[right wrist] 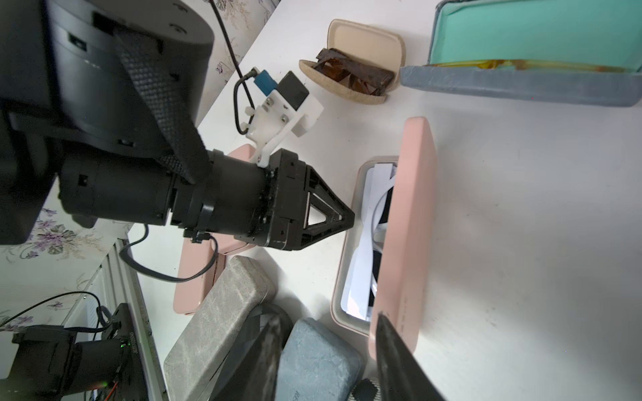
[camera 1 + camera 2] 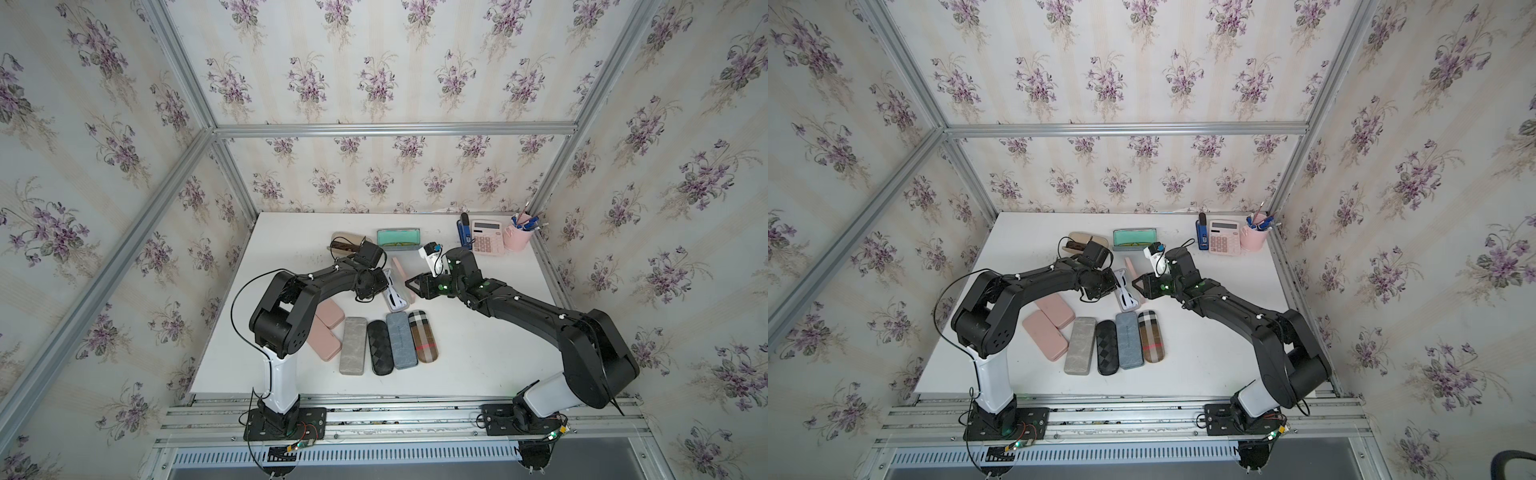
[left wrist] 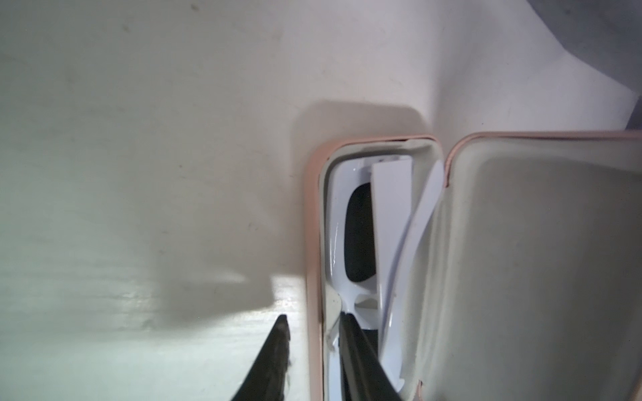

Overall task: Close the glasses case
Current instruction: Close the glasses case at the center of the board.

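The pink glasses case (image 2: pixel 402 276) lies open mid-table between my two arms, its lid (image 1: pixel 406 225) standing up on edge. White sunglasses (image 3: pixel 392 215) lie in its base (image 3: pixel 312 225). My left gripper (image 3: pixel 312 317) is open and straddles the base's long wall, one finger outside on the table and one inside by the sunglasses. In both top views it sits at the case's left side (image 2: pixel 1115 286). My right gripper (image 1: pixel 328 323) is open at the lid's near end, with both fingertips clear of the lid. In a top view it is just right of the lid (image 2: pixel 409 284).
Several closed cases lie in a row in front: two pink (image 2: pixel 328 328), grey (image 2: pixel 352 345), black (image 2: pixel 379 347), blue-grey (image 2: pixel 401 338), plaid (image 2: pixel 422 334). At the back stand an open teal case (image 2: pixel 399 239), an open beige case (image 2: pixel 347 243), a calculator (image 2: pixel 486 237) and a pink cup (image 2: pixel 517 237).
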You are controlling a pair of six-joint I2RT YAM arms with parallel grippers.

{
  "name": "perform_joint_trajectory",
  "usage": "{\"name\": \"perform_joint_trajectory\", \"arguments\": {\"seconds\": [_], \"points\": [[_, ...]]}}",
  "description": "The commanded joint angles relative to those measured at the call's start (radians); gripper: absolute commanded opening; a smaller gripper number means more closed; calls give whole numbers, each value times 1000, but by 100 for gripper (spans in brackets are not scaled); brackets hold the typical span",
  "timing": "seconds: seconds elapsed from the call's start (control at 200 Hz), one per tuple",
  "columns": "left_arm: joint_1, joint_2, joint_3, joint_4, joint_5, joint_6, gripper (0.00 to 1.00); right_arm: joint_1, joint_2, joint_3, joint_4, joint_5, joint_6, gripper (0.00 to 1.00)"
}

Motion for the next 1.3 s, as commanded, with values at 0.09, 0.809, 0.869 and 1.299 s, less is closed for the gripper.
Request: {"name": "perform_joint_trajectory", "arguments": {"seconds": [0.09,0.809,0.869,1.299], "points": [[-1,6,9,-6,-10,-8,27,1,15,-3,42,-37,14,43],[-7,45,34,-14,-9,1,20,-36,59,-13,51,-26,9,34],[-7,46,35,-13,-9,3,20,-36,64,-13,47,-13,7,33],[-9,44,33,-12,-10,7,18,-36,123,-4,72,-27,17,32]]}}
